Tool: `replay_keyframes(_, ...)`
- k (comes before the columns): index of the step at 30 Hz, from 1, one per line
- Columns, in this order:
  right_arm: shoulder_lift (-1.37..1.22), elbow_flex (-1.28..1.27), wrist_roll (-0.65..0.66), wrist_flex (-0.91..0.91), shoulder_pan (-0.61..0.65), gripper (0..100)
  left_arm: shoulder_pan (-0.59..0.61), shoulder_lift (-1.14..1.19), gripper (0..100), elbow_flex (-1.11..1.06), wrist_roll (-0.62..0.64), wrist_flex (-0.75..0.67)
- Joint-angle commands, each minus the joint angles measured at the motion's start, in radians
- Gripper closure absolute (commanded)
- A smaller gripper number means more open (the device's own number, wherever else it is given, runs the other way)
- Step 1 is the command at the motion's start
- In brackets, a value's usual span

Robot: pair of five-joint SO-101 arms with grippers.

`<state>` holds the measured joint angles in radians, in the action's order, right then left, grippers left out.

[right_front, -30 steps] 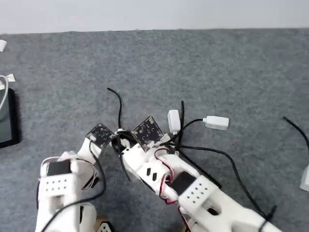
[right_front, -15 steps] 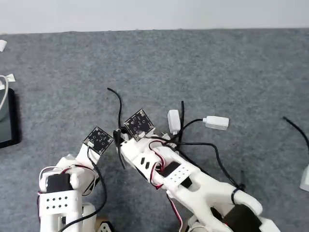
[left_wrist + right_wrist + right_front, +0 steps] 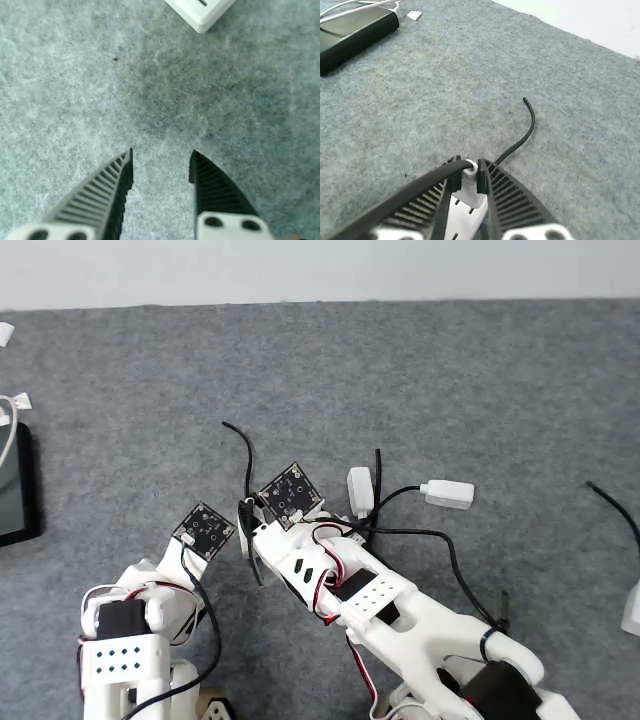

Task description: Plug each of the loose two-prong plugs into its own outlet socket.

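My right gripper (image 3: 468,172) is shut on a small white two-prong plug (image 3: 468,174) with a black cable (image 3: 526,129) trailing away over the carpet. Right under the plug lies a white socket block (image 3: 466,207) with dark slots; whether the prongs are in I cannot tell. In the high view this gripper (image 3: 246,520) sits left of centre. My left gripper (image 3: 160,156) hangs open over bare grey carpet, a white block corner (image 3: 200,10) beyond its tips. Two more white plugs (image 3: 359,490) (image 3: 448,494) lie loose on black cables to the right.
A black flat device (image 3: 355,25) with white cables lies at the table's left edge (image 3: 15,490). Black cables (image 3: 455,565) loop around the right arm. A white object (image 3: 632,610) sits at the right edge. Grey carpet covers the table.
The left arm has barely moved. The right arm has shifted forward with the plug in its gripper and has barely moved in the last half second.
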<state>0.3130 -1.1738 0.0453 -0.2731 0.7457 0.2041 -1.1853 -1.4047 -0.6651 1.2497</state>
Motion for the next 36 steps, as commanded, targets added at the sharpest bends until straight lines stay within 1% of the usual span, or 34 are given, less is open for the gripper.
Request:
replay_keyframes(1,-0.001,0.061,0.012,-0.019,-0.010,99.1,0.000,-0.009,88,0.005,0.009,0.009)
replay_keyframes(11,-0.002,0.060,0.012,-0.019,-0.010,99.1,0.000,-0.009,88,0.005,0.008,0.011)
replay_keyframes(18,-0.097,0.106,0.012,-0.025,-0.010,99.1,0.000,-0.009,88,0.005,0.008,0.011)
replay_keyframes(29,-0.111,0.100,0.012,-0.018,-0.004,99.1,0.000,-0.012,88,0.001,0.008,0.009)
replay_keyframes(32,-0.111,0.086,0.012,0.056,0.004,99.1,0.000,-0.012,88,0.001,0.008,0.009)
replay_keyframes(36,-0.113,0.135,0.018,0.268,0.018,99.1,0.000,-0.012,88,0.001,0.008,0.008)
